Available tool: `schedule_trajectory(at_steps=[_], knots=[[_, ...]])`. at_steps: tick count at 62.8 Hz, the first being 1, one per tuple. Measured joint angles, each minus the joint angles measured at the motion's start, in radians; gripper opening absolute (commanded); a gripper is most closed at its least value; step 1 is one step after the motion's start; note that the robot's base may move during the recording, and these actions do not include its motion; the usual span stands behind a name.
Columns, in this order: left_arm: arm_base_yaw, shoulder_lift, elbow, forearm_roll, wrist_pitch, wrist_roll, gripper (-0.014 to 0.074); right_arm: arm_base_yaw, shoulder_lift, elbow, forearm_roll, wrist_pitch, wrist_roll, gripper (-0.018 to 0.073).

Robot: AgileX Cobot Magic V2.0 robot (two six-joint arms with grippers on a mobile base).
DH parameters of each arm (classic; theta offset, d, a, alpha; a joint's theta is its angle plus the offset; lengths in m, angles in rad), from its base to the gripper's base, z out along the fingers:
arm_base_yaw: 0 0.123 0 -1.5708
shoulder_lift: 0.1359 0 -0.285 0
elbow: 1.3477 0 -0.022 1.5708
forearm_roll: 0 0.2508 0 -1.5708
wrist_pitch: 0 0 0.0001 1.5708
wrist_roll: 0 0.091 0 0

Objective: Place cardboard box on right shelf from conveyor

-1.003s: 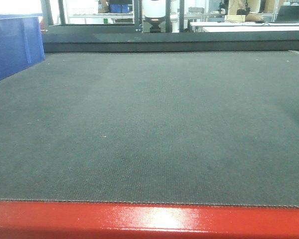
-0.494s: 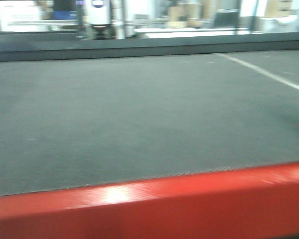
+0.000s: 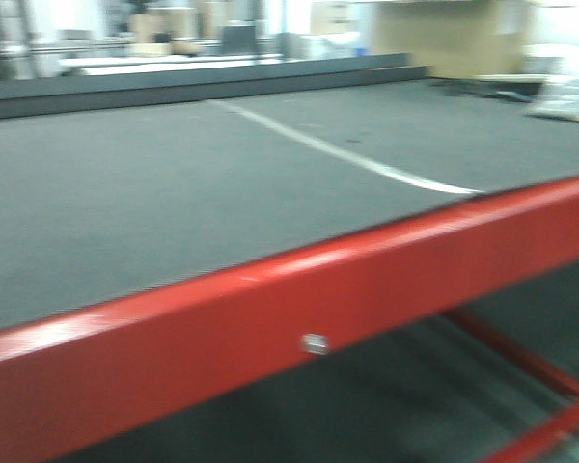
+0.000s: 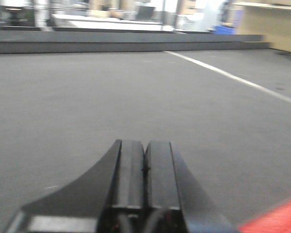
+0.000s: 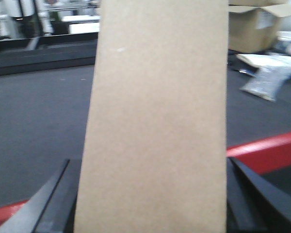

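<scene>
1. Progress: pick looks done. The cardboard box point(image 5: 157, 121) sits betw. the fingers of the R gripper point(image 5: 150, 194), not on the conveyor point(image 3: 174, 193). Front cam shows the conveyor top w/ no box on it, only a white line point(image 3: 338, 149) running across.
2. Box pos: roughly upright w/ slight tilt, broad tan face toward R wrist cam, filling mid frame. Conveyor and its red front edge point(image 5: 262, 150) show behind it. Box's lower end is out of frame.
3. Left to do (judged): right shelf not in any view, so carry, set-down and release all remain. About halfway at best.
4. R gripper: spread to the box's width, one dark finger against each side edge, i.e. grasping the box.
5. L gripper point(image 4: 145, 145): jaws pressed together, nothing betw. them, low over the conveyor near its red edge. Contact w/ surface can't tell.
6. Front cam is blurred; far-right clutter too unclear to name.
</scene>
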Motion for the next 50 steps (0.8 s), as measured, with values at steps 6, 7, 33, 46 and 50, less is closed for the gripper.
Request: schedule_trajectory(at_steps=[6, 7, 33, 46, 50], knots=[[0.000, 0.000, 0.000, 0.000, 0.000, 0.000, -0.0119, 0.000, 0.000, 0.000, 0.000, 0.000, 0.000, 0.0141], [0.000, 0.000, 0.000, 0.000, 0.000, 0.000, -0.0119, 0.000, 0.000, 0.000, 0.000, 0.000, 0.000, 0.0141], [0.000, 0.000, 0.000, 0.000, 0.000, 0.000, -0.0119, 0.000, 0.000, 0.000, 0.000, 0.000, 0.000, 0.0141], [0.000, 0.000, 0.000, 0.000, 0.000, 0.000, -0.0119, 0.000, 0.000, 0.000, 0.000, 0.000, 0.000, 0.0141], [0.000, 0.000, 0.000, 0.000, 0.000, 0.000, -0.0119, 0.000, 0.000, 0.000, 0.000, 0.000, 0.000, 0.0141]])
